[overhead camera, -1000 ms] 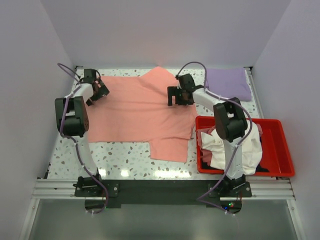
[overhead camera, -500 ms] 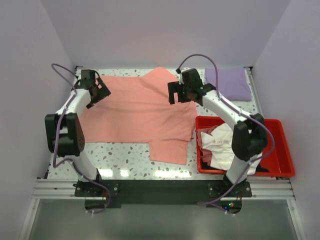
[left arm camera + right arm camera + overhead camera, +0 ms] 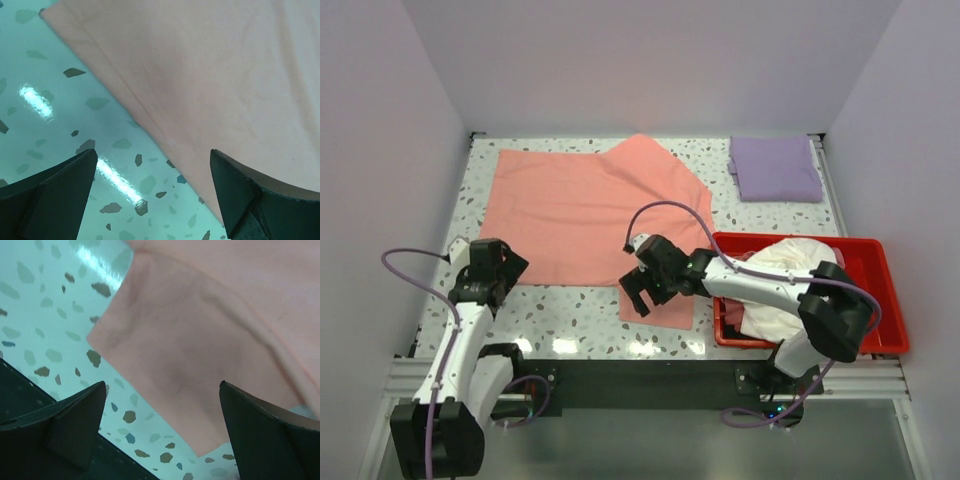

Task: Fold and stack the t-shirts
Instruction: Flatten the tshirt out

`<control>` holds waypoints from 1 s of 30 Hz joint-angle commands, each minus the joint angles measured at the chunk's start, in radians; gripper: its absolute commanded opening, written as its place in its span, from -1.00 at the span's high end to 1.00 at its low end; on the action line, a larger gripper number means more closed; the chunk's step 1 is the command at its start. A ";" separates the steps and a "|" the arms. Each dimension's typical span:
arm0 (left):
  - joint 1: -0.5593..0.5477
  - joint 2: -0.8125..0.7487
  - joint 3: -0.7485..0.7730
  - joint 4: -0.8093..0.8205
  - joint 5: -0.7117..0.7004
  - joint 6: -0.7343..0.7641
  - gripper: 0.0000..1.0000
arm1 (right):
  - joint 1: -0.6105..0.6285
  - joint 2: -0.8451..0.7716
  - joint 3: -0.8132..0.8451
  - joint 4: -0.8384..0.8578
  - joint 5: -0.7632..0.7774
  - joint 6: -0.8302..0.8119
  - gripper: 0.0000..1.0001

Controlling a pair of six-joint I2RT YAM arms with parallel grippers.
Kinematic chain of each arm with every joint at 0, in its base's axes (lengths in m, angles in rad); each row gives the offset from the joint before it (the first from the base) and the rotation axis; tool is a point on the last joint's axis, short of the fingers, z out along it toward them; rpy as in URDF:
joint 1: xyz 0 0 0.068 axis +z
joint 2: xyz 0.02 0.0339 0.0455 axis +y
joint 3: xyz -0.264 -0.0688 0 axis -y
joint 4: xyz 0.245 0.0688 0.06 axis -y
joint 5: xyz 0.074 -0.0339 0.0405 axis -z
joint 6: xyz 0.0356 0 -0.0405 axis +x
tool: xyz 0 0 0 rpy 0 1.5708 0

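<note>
A pale-walled booth encloses a speckled terrazzo tabletop [image 3: 570, 322], seen from above. The salmon-pink t-shirt [image 3: 590, 205] lies spread flat across the middle and left of the frame. One sleeve [image 3: 665, 300] points toward the bottom of the frame and the other toward the back wall. At the upper right a lavender t-shirt [image 3: 775, 168] sits already folded into a neat rectangle. In the red bin [image 3: 882, 300] at the lower right, a cream-white t-shirt [image 3: 770, 290] is heaped unfolded.

The left end effector [image 3: 508, 265] hangs at the pink shirt's lower-left edge with its fingers wide apart and nothing between them. Its wrist view shows the stitched hem running diagonally between the two fingers, with bare tabletop on one side and cloth on the other. The right end effector [image 3: 636, 292] is likewise spread wide and empty, poised over the lower sleeve. Its wrist view shows that sleeve's end and corner framed between the fingers.

This looks like the start of the first fold on the pink shirt: one tee is done, one is laid out, and at least one waits in the bin. The next move probably calls for both arms to drop until a finger slides under the cloth edge. They would then close on the hem and the sleeve and carry that near side over toward the back. Catching only the top of a flat layer, or lifting the two sides unevenly, could drag the shirt askew.
</note>
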 commanded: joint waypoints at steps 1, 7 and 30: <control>0.017 0.016 -0.037 -0.029 -0.075 -0.110 -1.00 | 0.040 -0.031 -0.063 0.073 -0.030 0.070 -0.98; 0.023 0.136 0.026 -0.073 -0.077 -0.150 -1.00 | 0.107 0.060 -0.075 0.075 -0.030 0.069 -0.98; 0.046 0.151 0.069 -0.220 -0.175 -0.272 -1.00 | 0.295 -0.046 -0.178 0.014 -0.046 0.174 -0.98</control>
